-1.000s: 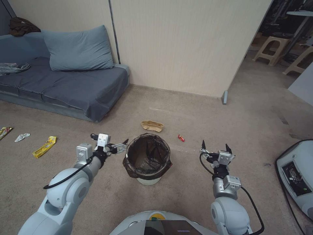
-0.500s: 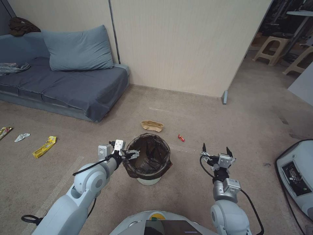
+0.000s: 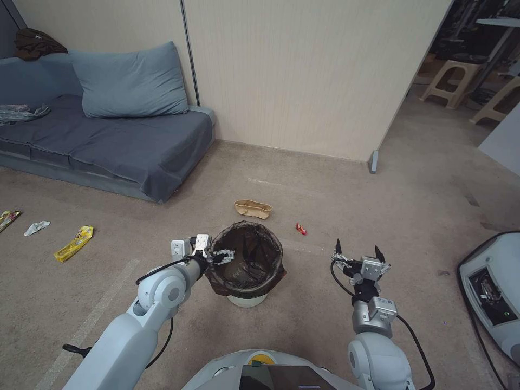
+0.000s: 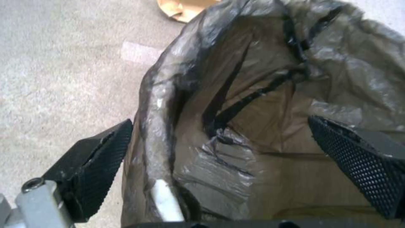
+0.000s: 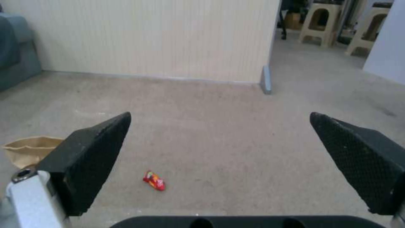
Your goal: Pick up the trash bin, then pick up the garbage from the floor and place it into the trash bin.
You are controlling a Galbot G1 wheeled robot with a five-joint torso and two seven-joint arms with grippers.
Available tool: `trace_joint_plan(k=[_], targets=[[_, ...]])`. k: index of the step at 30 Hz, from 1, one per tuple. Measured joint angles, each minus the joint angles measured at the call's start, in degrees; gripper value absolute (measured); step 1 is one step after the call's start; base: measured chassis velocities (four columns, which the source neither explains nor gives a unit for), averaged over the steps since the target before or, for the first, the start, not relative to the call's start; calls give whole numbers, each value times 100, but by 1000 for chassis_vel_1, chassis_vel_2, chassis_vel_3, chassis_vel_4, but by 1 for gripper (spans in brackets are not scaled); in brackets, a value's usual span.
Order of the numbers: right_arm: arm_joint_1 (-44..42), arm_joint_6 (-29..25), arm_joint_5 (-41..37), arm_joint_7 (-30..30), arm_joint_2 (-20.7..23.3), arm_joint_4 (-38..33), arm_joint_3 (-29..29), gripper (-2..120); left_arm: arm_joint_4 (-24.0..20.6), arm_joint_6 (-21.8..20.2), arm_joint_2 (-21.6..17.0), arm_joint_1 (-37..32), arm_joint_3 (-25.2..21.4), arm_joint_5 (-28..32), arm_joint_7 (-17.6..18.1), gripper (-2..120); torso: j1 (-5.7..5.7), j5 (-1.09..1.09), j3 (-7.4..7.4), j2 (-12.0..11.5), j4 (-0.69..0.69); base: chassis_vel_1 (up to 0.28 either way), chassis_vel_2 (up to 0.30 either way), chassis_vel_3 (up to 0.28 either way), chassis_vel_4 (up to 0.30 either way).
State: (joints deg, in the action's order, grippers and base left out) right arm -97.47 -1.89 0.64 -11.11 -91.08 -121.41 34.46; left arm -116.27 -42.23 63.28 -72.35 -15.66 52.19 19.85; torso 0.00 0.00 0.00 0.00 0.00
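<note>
Head view: the small round white plastic trash bin, lined with a crinkled dark brown bag folded over its rim, is standing on the beige carpet, not yet lifted. The left gripper is sitting at the bin's left rim, jaws spread. The right gripper is hovering apart to the right, jaws wide, holding nothing. Garbage is lying uncollected: a tiny red wrapper, a flattened tan paper piece, a yellow snack wrapper, a crumpled white tissue.

Left wrist view: one mesh-textured black pad is sitting outside the glossy, wrinkled liner, the other inside; the rim is lying between them, ungripped. Judgement: pickup step beginning only.

Right wrist view: open pads are framing bare carpet and the red wrapper.
</note>
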Motion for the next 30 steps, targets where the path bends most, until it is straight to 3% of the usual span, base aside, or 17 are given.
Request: trace_joint_plan(k=[18,30], targets=[[38,-46,43,-1,-20,87,-40,100,223,6,49,7,-144,-83,25,100,0,0,0,0,0,0,0,0,0],[45,-48,48,-14,-13,127,-17,100,431,8,106,14,-188,-225,-3,65,0,0,0,0,0,0,0,0,0]])
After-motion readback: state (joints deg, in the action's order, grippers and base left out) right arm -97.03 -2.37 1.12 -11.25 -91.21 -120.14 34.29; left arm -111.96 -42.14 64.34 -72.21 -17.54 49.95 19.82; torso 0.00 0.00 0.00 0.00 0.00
